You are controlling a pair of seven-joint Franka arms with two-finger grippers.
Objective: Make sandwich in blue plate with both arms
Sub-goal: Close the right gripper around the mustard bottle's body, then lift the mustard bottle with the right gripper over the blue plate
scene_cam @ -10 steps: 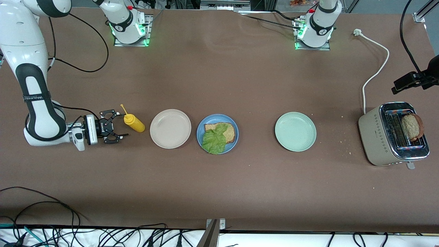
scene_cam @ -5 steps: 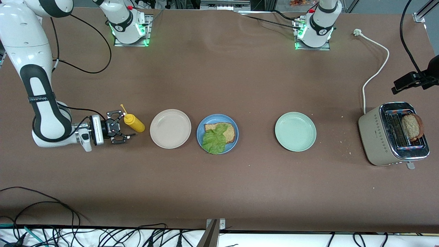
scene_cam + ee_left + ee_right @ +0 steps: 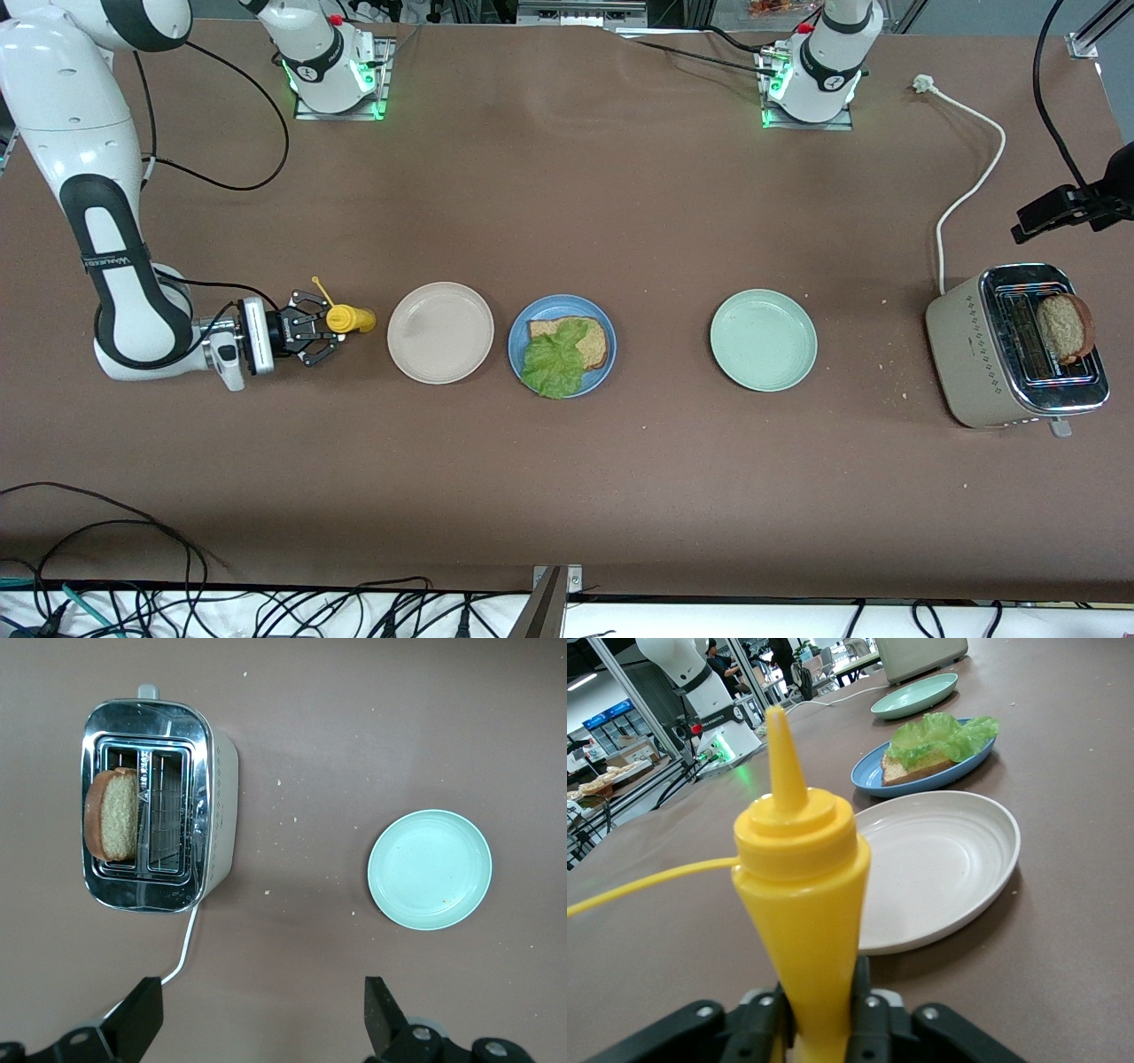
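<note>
The blue plate (image 3: 516,347) stands mid-table with one brown bread slice (image 3: 595,338) on it and a green lettuce leaf (image 3: 553,364) on the slice; both show in the right wrist view too, the plate (image 3: 871,776) and the leaf (image 3: 940,735). My right gripper (image 3: 321,336) is low over the table at the right arm's end, shut on a yellow squeeze bottle (image 3: 351,319) (image 3: 803,904). My left gripper (image 3: 263,1020) hangs open and empty high over the table, between a toaster (image 3: 223,788) and a pale green plate (image 3: 430,870).
A beige plate (image 3: 440,333) lies between the bottle and the blue plate. A second bread slice (image 3: 1064,328) stands in the toaster (image 3: 979,350) at the left arm's end, with its white cord (image 3: 972,190) trailing toward the bases. The pale green plate (image 3: 763,340) lies beside the blue plate.
My right gripper has slid toward the yellow bottle and its fingers have shut on it. The bottle has turned a little. My left gripper has stayed open.
</note>
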